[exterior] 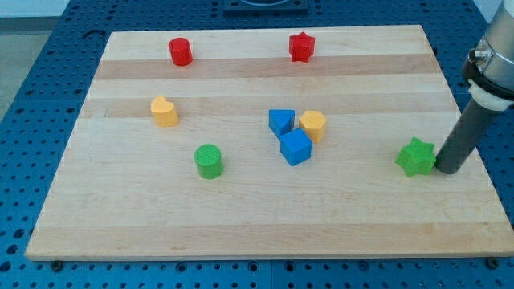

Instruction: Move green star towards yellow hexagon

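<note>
Green star (415, 156) lies near the tabletop's (241, 217) right edge, my tip (446, 169) set just beside it on its right (no gripper fitted, nothing held). Yellow hexagon (313, 125) sits mid-tabletop, touching the blue blocks. A leftward, slightly upward push is advised, kept centred behind the star.

Partly shown: arm (494, 60), upper body cut off by the view's right and top edges; blue triangular block (281, 121), lower corner hidden behind blue cube (295, 148); yellow hexagon (313, 125), lower-left edge covered by that cube; dark fixture (265, 5), cropped at the view's top.
</note>
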Tool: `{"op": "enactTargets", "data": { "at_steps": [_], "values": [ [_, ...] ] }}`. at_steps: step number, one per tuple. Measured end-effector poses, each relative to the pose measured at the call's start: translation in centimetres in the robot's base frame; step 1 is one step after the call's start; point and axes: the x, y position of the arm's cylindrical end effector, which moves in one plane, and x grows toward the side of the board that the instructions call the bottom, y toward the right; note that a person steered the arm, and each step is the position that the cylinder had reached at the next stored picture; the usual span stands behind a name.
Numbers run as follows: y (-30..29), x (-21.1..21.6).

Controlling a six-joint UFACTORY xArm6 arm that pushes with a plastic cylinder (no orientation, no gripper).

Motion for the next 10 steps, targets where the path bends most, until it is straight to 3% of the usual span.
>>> {"op": "enactTargets", "data": {
  "at_steps": [8, 10],
  "values": [
    [-5.9, -0.1],
    [-6.0, -2.3]
  ]
}}
